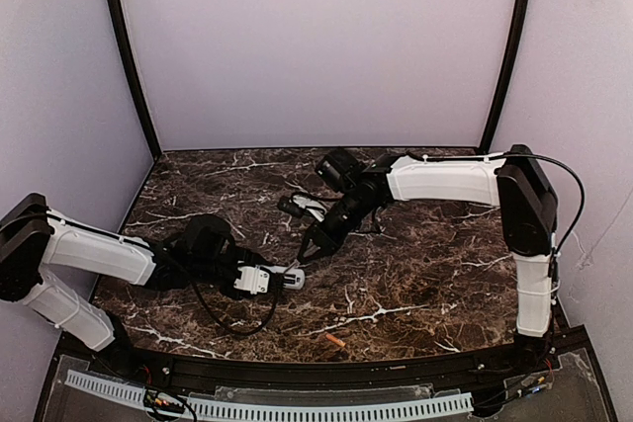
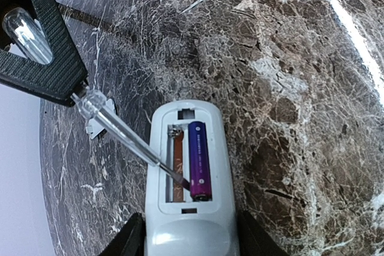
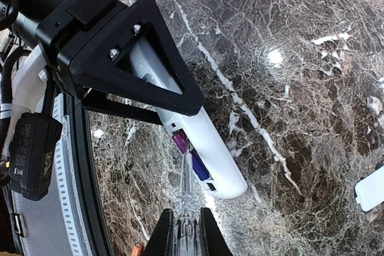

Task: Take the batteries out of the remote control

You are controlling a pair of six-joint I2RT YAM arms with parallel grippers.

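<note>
Top view: the left gripper [image 1: 269, 281] reaches in from the table's [image 1: 445, 284] left edge and holds the white remote control [image 1: 292, 277] left of the middle, somewhat nearer the near edge. Whether the remote rests on the table or hangs just above it I cannot tell. The right gripper [image 1: 315, 246] comes down from the right and points at the remote's free end. An orange battery [image 1: 334, 341] lies loose close to the near edge, well apart from both.

Left wrist view: the left jaws stand partly closed and clamp the remote's lower end on either side. Its battery bay is uncovered. The left slot is bare, showing spring and contact strip. A purple battery [image 2: 199, 160] sits in the right slot. A clear tool [image 2: 120, 133] with a thin metal tip slants in from the upper left, its tip at the purple battery's lower end.

Right wrist view: the right jaws are nearly closed on the clear tool's handle. A flat white cover piece [image 3: 371, 187] lies off to the right.

The step in hand seems to be prying out the last battery. Next, the tip should get under the battery's end and lever it up, while the left grip holds firm.
</note>
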